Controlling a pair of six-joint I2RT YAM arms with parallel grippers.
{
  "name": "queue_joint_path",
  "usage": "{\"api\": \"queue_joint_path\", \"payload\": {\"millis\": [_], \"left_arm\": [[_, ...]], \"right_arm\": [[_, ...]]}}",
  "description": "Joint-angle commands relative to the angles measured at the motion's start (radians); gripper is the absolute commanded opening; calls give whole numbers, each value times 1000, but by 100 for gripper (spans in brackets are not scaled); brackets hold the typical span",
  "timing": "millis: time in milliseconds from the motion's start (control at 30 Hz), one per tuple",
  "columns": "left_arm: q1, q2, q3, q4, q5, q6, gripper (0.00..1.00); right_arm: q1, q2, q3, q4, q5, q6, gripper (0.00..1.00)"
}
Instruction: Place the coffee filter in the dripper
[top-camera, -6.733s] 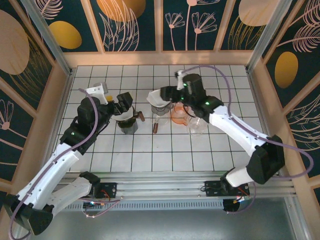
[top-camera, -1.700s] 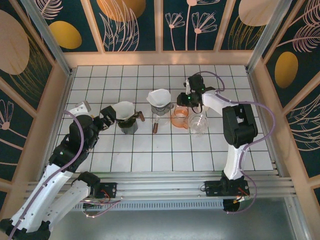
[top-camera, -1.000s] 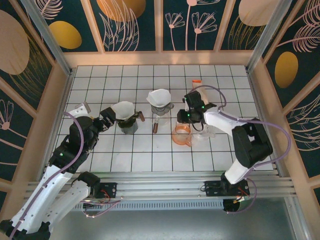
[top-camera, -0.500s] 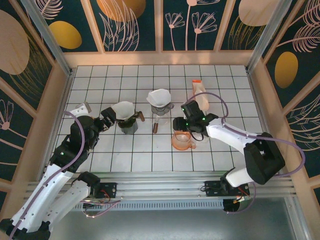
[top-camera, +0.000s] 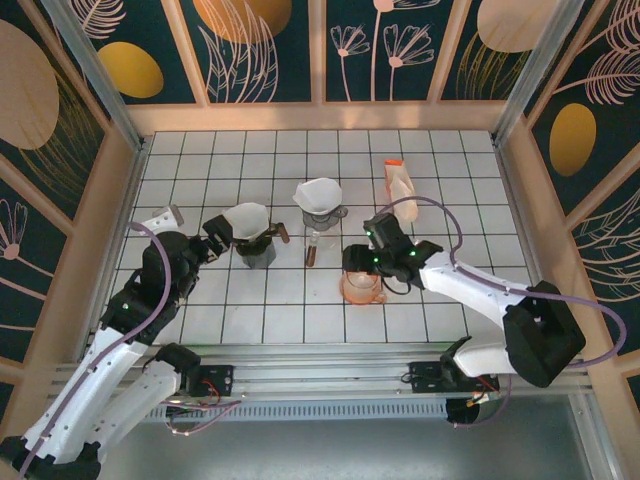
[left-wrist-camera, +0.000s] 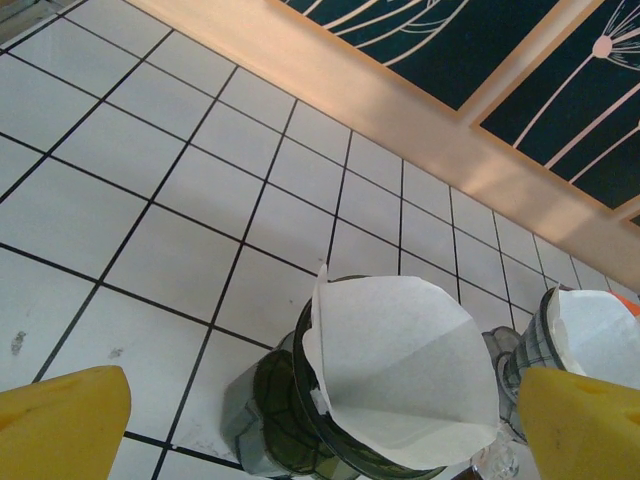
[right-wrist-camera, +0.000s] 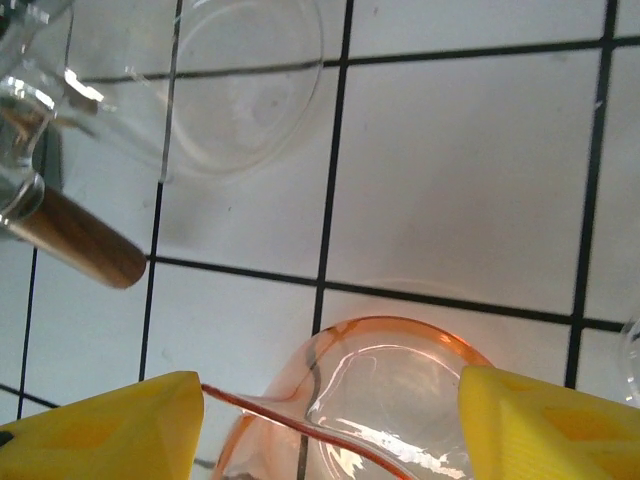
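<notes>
Filter paper (left-wrist-camera: 400, 372), a white cone, sits in the dark dripper (left-wrist-camera: 285, 420) with its point down and its open mouth up, so its long axis runs near upright. One edge rises to a peak on the side away from the glass dripper (top-camera: 322, 222). The left jaws stand wide, yellow fingertips (left-wrist-camera: 62, 420) well apart on either side of the dark dripper, holding nothing and touching neither it nor the paper.

Just right of the dark dripper, the clear glass dripper carries a second filter (top-camera: 318, 195) seated the same way (mouth up, tip down), and a wooden handle (right-wrist-camera: 85, 240) pokes out low beside it. Further right of the dark dripper and nearer the arm bases, an orange glass cup (right-wrist-camera: 390, 400) sits on the white tiled worktop (left-wrist-camera: 150, 180). The right jaws are spread wide over it, yellow fingertips (right-wrist-camera: 545, 430) flanking its rim; whether they touch the glass I cannot tell. An orange and white packet is further right again, towards the back wall.
</notes>
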Motion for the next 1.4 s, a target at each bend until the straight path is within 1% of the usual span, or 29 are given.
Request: {"api": "queue_joint_path", "payload": {"millis": [0, 167, 267, 367, 467, 533, 600, 700, 767, 833, 933, 1033, 1133, 1200, 1300, 1367], "left_arm": [[8, -4, -9, -1, -15, 5, 99], [9, -7, -9, -2, -12, -3, 99], [8, -10, -11, 0, -5, -8, 99], [7, -15, -18, 7, 5, -11, 99], [7, -16, -27, 21, 23, -16, 99], [6, -16, -31, 29, 38, -17, 99], [8, -18, -36, 37, 46, -14, 99], [8, -28, -50, 50, 55, -5, 99], [8, -36, -56, 56, 61, 0, 99], [7, -45, -60, 61, 65, 5, 99], [8, -50, -58, 62, 70, 15, 99], [8, -48, -62, 64, 80, 18, 99], [8, -49, -67, 65, 85, 22, 99], [8, -48, -71, 67, 88, 25, 99], [8, -48, -73, 70, 89, 29, 99], [8, -48, -75, 71, 89, 30, 99]], "right_arm": [[53, -21, -13, 32, -21, 71, 68], [117, 25, 25, 101, -55, 113, 68], [154, 61, 69, 101, -43, 104, 69], [159, 22, 78, 72, 27, 99, 70], [156, -61, 83, 2, 132, 83, 72], [137, -126, 87, -51, 195, 75, 73], [74, -182, 66, -84, 216, 69, 74], [-73, -261, 16, -80, 183, 47, 74], [-151, -288, 9, -89, 229, 10, 75], [-260, -301, -5, -78, 238, -12, 75], [-398, -306, -47, -28, 190, -26, 76], [-503, -275, -77, 15, 128, -35, 75], [-571, -226, -94, 59, 61, -54, 76], [-596, -185, -100, 88, -9, -59, 76], [-588, -139, -103, 112, -77, -64, 74], [-563, -131, -107, 117, -79, -57, 74]]}}
